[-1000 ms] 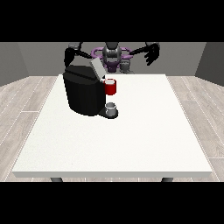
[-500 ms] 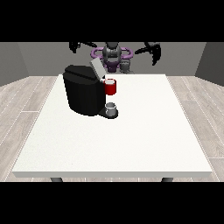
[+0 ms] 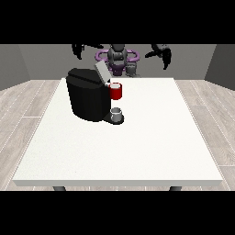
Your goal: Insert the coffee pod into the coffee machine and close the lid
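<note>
A black coffee machine [image 3: 89,100] stands upright on the white bench [image 3: 137,137], lid [image 3: 102,72] tilted open. Both raised robot hands' [image 3: 161,54] [image 3: 82,49] finger states are unclear.

A black, boxy coffee machine [image 3: 88,98] is seen standing upright on the far left part of the white table [image 3: 137,147], its front turned toward the view's right. Its grey lid [image 3: 102,71] is raised and tilted back at the top right corner, so the machine is left open. A red head part [image 3: 116,91] is carried at the front just below the lid, a small grey cup [image 3: 117,113] is placed beneath it on the machine's dark base, and the coffee pod cannot be made out with certainty.
</note>
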Action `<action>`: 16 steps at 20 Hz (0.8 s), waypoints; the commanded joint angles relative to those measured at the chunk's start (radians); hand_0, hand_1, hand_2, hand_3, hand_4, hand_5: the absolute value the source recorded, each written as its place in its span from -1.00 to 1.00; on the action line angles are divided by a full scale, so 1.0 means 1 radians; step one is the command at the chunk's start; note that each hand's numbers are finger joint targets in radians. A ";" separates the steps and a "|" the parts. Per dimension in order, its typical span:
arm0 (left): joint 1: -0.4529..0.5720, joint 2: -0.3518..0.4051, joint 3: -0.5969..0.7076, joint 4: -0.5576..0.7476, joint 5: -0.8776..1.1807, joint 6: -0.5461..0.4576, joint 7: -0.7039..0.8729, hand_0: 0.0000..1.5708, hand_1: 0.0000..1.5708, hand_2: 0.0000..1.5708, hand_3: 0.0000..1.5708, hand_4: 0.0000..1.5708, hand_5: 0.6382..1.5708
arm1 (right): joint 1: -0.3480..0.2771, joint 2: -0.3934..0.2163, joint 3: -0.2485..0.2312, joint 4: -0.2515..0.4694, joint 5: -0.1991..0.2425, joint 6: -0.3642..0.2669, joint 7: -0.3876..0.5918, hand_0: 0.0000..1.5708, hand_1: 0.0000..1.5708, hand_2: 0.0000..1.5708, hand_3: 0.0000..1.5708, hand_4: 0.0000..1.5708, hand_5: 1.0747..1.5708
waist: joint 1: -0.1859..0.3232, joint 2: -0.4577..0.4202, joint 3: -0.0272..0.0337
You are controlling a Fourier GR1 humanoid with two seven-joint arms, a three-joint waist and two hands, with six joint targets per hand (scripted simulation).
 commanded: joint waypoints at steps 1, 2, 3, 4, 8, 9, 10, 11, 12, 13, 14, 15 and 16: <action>0.038 -0.008 -0.020 -0.085 0.029 -0.026 0.017 -1.00 -1.00 -1.00 -1.00 -0.53 1.00 | -0.064 -0.006 -0.055 0.053 -0.057 0.001 0.030 -1.00 -1.00 -1.00 -1.00 -0.76 1.00 | 0.044 0.051 0.0001; 0.007 -0.011 -0.056 -0.103 0.081 0.038 0.075 -1.00 -1.00 -1.00 -1.00 -0.51 1.00 | -0.071 0.009 -0.058 0.090 -0.055 -0.014 0.016 -1.00 -1.00 -1.00 -1.00 -0.88 1.00 | 0.041 0.051 0.0003; 0.070 -0.011 -0.114 -0.136 0.073 -0.010 0.059 -1.00 -1.00 -1.00 -1.00 -0.51 1.00 | -0.064 -0.057 -0.124 0.133 -0.097 0.027 0.003 -1.00 -1.00 -1.00 -1.00 -0.84 1.00 | 0.083 0.037 0.0006; 0.017 -0.011 -0.121 -0.162 0.089 0.060 0.114 -1.00 -1.00 -1.00 -1.00 -0.55 1.00 | -0.093 -0.024 -0.093 0.141 -0.080 0.003 0.019 -1.00 -1.00 -1.00 -1.00 -0.88 1.00 | 0.049 0.061 0.0003; 0.098 -0.011 -0.130 -0.280 0.104 0.068 0.090 -1.00 -1.00 -1.00 -1.00 -0.56 1.00 | -0.091 -0.010 -0.067 0.167 -0.080 0.032 -0.039 -1.00 -1.00 -1.00 -1.00 -0.92 1.00 | 0.035 0.116 0.0001; 0.133 0.029 -0.111 -0.310 0.124 -0.012 0.124 -1.00 -1.00 -1.00 -1.00 -0.59 1.00 | -0.131 -0.038 -0.072 0.159 -0.089 0.037 0.029 -1.00 -1.00 -1.00 -1.00 -0.93 1.00 | 0.036 0.096 -0.0001; 0.092 -0.011 -0.208 -0.334 0.152 0.091 0.151 -1.00 -1.00 -1.00 -1.00 -0.64 1.00 | -0.156 -0.041 -0.078 0.220 -0.050 -0.003 -0.043 -1.00 -1.00 -1.00 -1.00 -1.00 1.00 | 0.066 0.143 0.0002; 0.158 0.044 -0.096 -0.347 0.159 0.025 0.131 -1.00 -1.00 -1.00 -1.00 -0.66 1.00 | -0.114 0.010 -0.022 0.144 -0.060 0.019 -0.002 -1.00 -1.00 -1.00 -1.00 -1.00 1.00 | -0.007 0.108 -0.0002; 0.106 -0.011 -0.150 -0.314 0.091 0.132 0.082 -1.00 -1.00 -1.00 -1.00 -0.62 1.00 | -0.191 -0.005 -0.023 0.162 -0.058 0.016 0.035 -1.00 -1.00 -1.00 -1.00 -1.00 1.00 | -0.022 0.171 -0.0003; 0.183 0.005 -0.153 -0.397 0.128 0.051 0.136 -1.00 -1.00 -1.00 -1.00 -0.55 1.00 | -0.108 0.000 -0.035 0.201 -0.056 0.027 -0.059 -1.00 -1.00 -1.00 -1.00 -1.00 1.00 | 0.026 0.137 0.0000; 0.154 0.004 -0.148 -0.391 0.122 0.085 0.132 -1.00 -1.00 -1.00 -1.00 -0.53 1.00 | -0.170 -0.018 -0.029 0.195 -0.064 0.050 -0.046 -1.00 -1.00 -1.00 -1.00 -1.00 1.00 | -0.009 0.181 -0.0001; 0.182 0.006 -0.142 -0.413 0.135 0.085 0.149 -1.00 -1.00 -1.00 -1.00 -0.56 1.00 | -0.169 0.026 0.016 0.170 -0.041 0.022 0.008 -1.00 -1.00 -1.00 -1.00 -1.00 1.00 | -0.019 0.140 -0.0003; 0.232 0.019 -0.158 -0.467 0.147 0.043 0.153 -1.00 -1.00 -1.00 -1.00 -0.52 1.00 | -0.165 -0.001 -0.014 0.199 -0.054 0.031 -0.006 -1.00 -1.00 -1.00 -1.00 -1.00 1.00 | 0.012 0.131 -0.0001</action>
